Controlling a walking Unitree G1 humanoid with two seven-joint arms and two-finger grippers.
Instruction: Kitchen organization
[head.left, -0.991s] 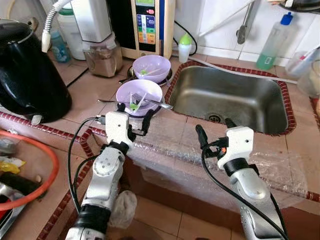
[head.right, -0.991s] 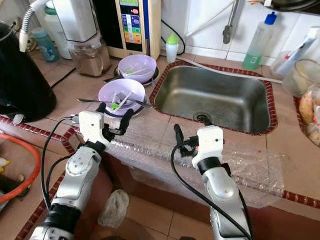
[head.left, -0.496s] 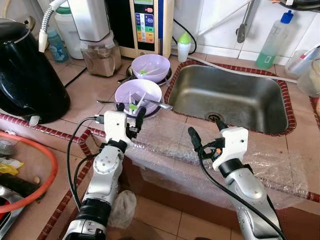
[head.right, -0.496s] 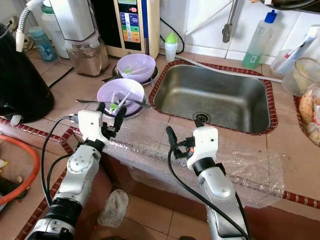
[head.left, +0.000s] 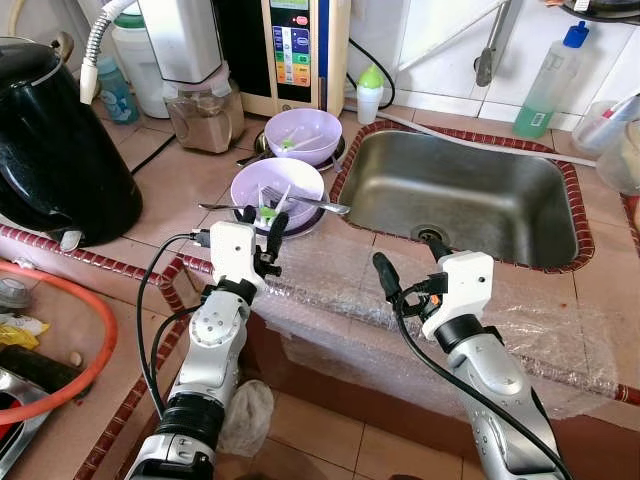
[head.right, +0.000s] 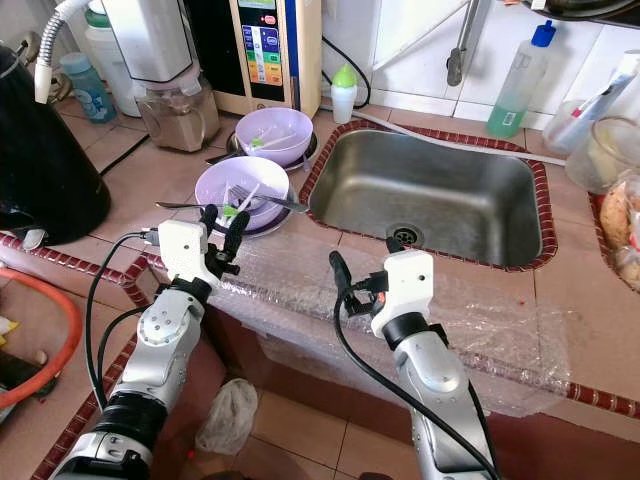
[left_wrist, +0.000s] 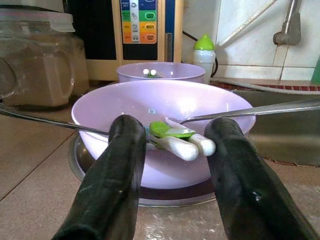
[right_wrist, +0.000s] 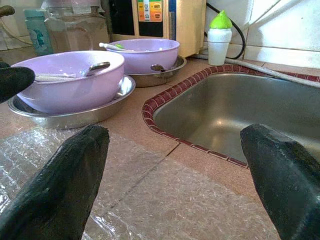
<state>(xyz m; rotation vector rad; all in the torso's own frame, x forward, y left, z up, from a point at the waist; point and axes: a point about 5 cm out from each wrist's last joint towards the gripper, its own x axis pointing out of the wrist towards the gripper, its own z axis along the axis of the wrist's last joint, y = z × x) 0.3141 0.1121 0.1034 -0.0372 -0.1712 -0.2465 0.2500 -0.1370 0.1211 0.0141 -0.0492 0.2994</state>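
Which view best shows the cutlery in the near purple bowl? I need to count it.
The left wrist view: the near purple bowl fills it, with white-and-green handles over its rim. The eye views show the cutlery small; the right wrist view shows a spoon.

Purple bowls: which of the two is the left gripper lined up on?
The nearer purple bowl, on its steel plate with utensils sticking out, just ahead of the open left gripper. The other purple bowl sits farther back, toward the wall.

A tan tiled counter (head.left: 190, 165) with dark red edging surrounds a steel sink (head.left: 455, 195). White wall tiles (head.left: 430, 45) rise behind the sink, clear bubble wrap (head.left: 340, 300) covers the counter's edge before it, and orange floor tiles (head.left: 330, 435) lie below.
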